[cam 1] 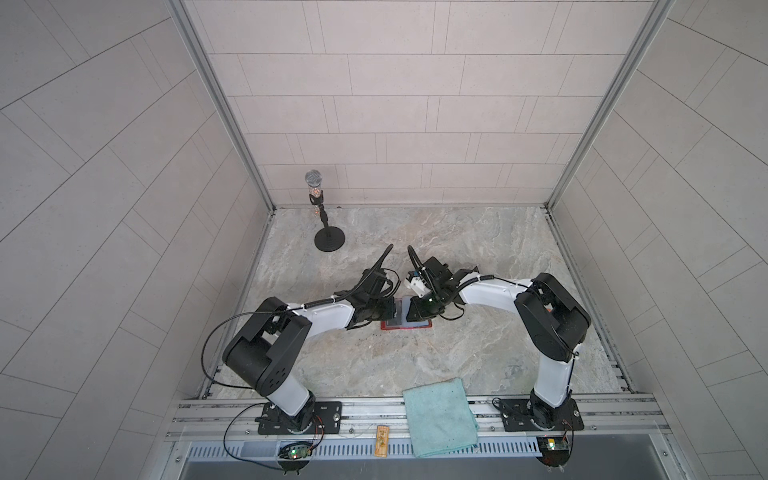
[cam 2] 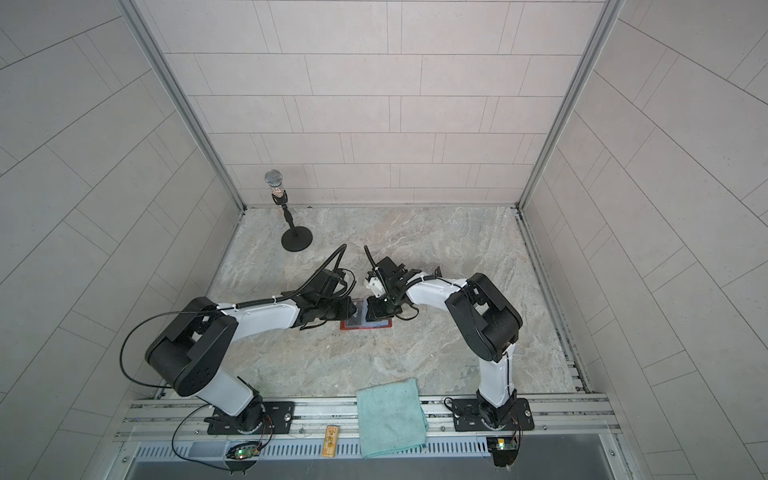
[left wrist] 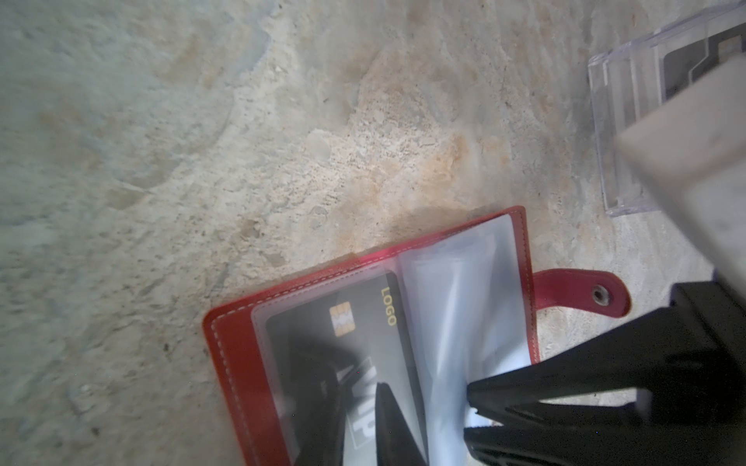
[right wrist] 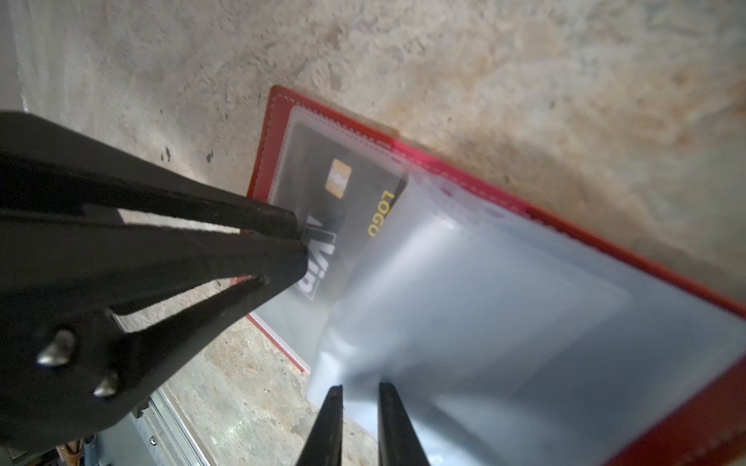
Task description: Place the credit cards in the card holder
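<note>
The red card holder (cam 1: 409, 328) (cam 2: 368, 328) lies open on the marble table, and both wrist views show its cover (left wrist: 238, 363) (right wrist: 565, 226). A black credit card (left wrist: 363, 322) (right wrist: 323, 161) marked VIP and LOGO sits in its clear sleeve. My left gripper (cam 1: 395, 309) (left wrist: 351, 387) (right wrist: 300, 242) is nearly closed on that sleeve's film. One finger shows hazily under the film and the other lies on top. My right gripper (cam 1: 410, 318) (left wrist: 468, 409) (right wrist: 359, 387) stands slightly open at the edge of the bulging loose sleeves (right wrist: 484, 302).
A small clear plastic box (left wrist: 629, 121) with something dark inside stands beyond the holder's snap tab (left wrist: 585, 294). A microphone on a round stand (cam 1: 328, 239) is at the back left. A teal cloth (cam 1: 440, 415) and a small wooden block (cam 1: 382, 446) lie on the front rail.
</note>
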You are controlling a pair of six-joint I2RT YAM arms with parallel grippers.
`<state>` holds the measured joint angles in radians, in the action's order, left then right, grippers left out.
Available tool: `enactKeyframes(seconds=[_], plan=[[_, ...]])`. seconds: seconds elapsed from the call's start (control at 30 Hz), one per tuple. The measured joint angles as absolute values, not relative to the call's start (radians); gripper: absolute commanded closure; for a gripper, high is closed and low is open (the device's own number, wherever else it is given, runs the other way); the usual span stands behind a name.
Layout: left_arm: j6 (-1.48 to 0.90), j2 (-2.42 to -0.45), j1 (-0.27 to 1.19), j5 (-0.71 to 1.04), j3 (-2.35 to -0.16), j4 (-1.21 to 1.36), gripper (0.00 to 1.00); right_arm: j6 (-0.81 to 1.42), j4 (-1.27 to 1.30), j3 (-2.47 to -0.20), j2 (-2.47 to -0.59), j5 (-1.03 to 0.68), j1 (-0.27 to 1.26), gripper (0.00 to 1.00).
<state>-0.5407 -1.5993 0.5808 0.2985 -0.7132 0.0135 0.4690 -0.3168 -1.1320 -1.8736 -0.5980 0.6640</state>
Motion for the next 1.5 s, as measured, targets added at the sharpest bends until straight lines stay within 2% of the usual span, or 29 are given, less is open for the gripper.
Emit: enactKeyframes(seconds=[0.33,0.67,0.93,1.37,1.5], plan=[[-0.536,-1.598,0.581,0.299,-0.713,0.013,0.79,0.487,-0.286,-1.138,-1.895,-0.616,0.669,0.81],[-0.503,-1.559,0.581,0.34,-0.719,-0.047,0.69,0.487,-0.289,-1.086,-1.761,-0.46,0.653,0.8],[-0.501,-1.581,0.581,0.47,-0.786,-0.043,0.61,0.485,-0.312,-1.044,-1.751,-0.397,0.609,0.84],[-0.565,-1.715,0.589,0.596,-0.801,0.031,0.6,0.471,-0.337,-1.043,-1.79,-0.367,0.61,0.86],[-0.577,-1.726,0.591,0.616,-0.81,0.041,0.64,0.47,-0.337,-1.043,-1.79,-0.367,0.61,0.86]])
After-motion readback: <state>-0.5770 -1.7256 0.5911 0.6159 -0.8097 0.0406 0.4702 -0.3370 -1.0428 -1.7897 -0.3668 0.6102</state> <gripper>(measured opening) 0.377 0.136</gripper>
